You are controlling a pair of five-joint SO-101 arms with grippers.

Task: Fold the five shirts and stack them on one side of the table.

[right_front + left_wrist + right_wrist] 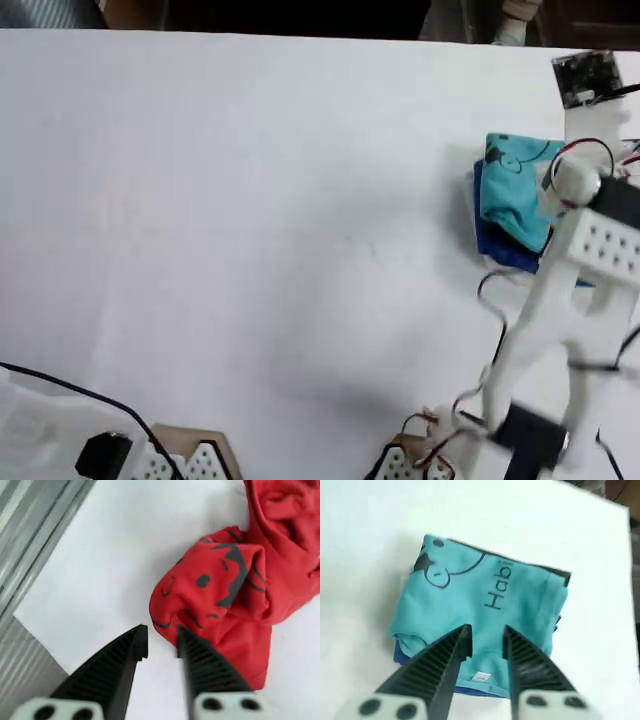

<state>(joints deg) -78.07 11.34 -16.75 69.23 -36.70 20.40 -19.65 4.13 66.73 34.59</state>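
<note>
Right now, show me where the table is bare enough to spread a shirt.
The broad stretch of table from the far edge down to the arm bases, left of the teal shirt, is bare. The right is crowded: the teal shirt lies on a blue shirt under the right arm. A crumpled red shirt lies by the left fingers.

In the high view the right arm [575, 270] crosses over the folded teal shirt [512, 190] and hides its right part. The blue shirt [500, 245] beneath shows as no more than a narrow rim, so its fold cannot be judged. A dark strip [554, 572] along one edge of the teal shirt is too thin to identify. The crumpled red shirt [225, 595] runs past the frame in the left wrist view, leaving its full shape unknown. The other arm [45, 430] is cut off at the high view's lower left corner.
</note>
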